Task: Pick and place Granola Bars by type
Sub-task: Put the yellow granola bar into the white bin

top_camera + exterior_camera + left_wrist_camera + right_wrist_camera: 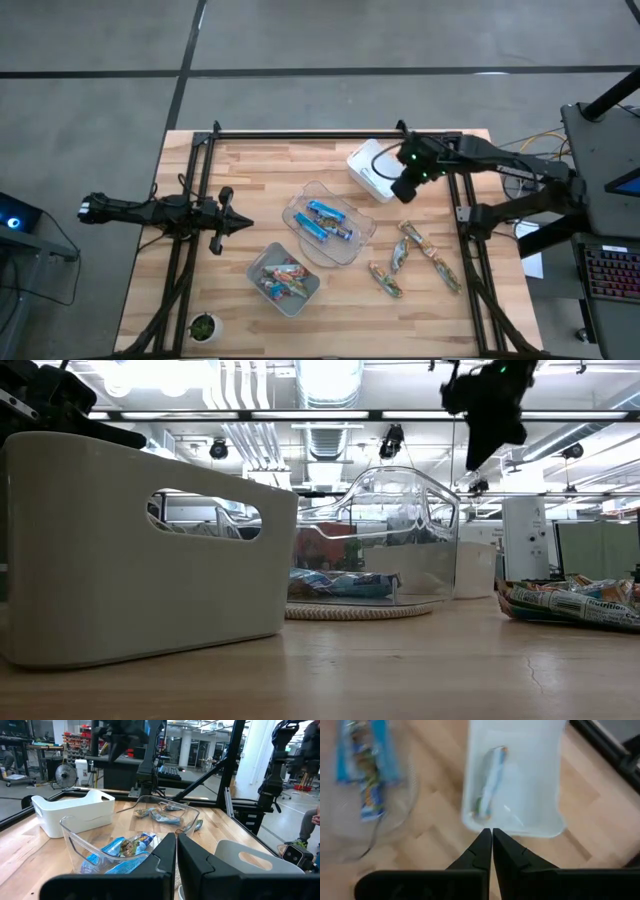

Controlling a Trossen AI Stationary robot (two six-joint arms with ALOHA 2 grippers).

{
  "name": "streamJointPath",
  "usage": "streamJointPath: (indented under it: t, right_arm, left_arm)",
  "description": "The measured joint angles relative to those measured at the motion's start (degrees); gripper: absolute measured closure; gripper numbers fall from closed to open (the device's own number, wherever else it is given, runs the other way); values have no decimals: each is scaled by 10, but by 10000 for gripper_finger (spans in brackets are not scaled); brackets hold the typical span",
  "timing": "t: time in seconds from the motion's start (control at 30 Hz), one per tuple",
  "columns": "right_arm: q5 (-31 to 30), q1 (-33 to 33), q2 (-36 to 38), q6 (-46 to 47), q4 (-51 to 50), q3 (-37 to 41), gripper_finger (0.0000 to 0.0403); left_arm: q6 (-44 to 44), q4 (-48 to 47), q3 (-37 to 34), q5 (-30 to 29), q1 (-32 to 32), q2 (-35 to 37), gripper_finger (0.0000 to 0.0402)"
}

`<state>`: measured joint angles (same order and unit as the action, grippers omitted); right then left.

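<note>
Your right gripper hangs over the white bin at about 1 o'clock on the table, fingers pressed together, holding nothing. Its wrist cam shows one bar lying inside that bin; wrapper colour is too washed out to call, and the high view hides it under the arm.

Left gripper waits at 9 o'clock, tips together, empty too.

Blue bars sit in the clear bin at centre; the exact count is hard to read, they overlap. Red/orange bars are piled in the grey bin at 6 o'clock, too jumbled to count.

Greenish-brown bars lie loose on the wood at 4 o'clock, four, well apart from every bin. In the low view they're cut off at the frame's edge, and the grey bin's wall blocks its contents entirely.

Small round pot w/ something green at 7 o'clock; can't tell what it is.
</note>
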<state>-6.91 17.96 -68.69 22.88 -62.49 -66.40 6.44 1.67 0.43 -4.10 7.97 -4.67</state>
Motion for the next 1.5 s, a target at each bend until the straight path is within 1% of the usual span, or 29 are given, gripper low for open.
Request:
streamJointPath:
  t: [0.27, 0.47, 0.6, 0.77, 1.07, 1.2, 1.37, 1.5]
  right_arm:
    - [54, -119, 53, -18, -7, -1, 394]
    - [113, -202, 80, -80, -8, -1, 394]
    - [128, -247, 85, -148, -8, 0, 394]
    - [130, -303, 87, -215, -5, 0, 394]
    - [129, -396, 48, -229, 6, 0, 394]
    - [128, -420, 25, -253, 10, 0, 394]
    - [125, -447, 0, -307, 11, -2, 394]
    - [89, -470, -19, -349, 11, -10, 393]
  left_arm:
    - [0, 0, 0, 0, 0, 0, 401]
    - [0, 0, 0, 0, 0, 0, 401]
    - [0, 0, 0, 0, 0, 0, 401]
    - [0, 0, 0, 0, 0, 0, 401]
    - [0, 0, 0, 0, 0, 0, 401]
    - [0, 0, 0, 0, 0, 0, 401]
    - [0, 0, 0, 0, 0, 0, 401]
    - [0, 0, 0, 0, 0, 0, 401]
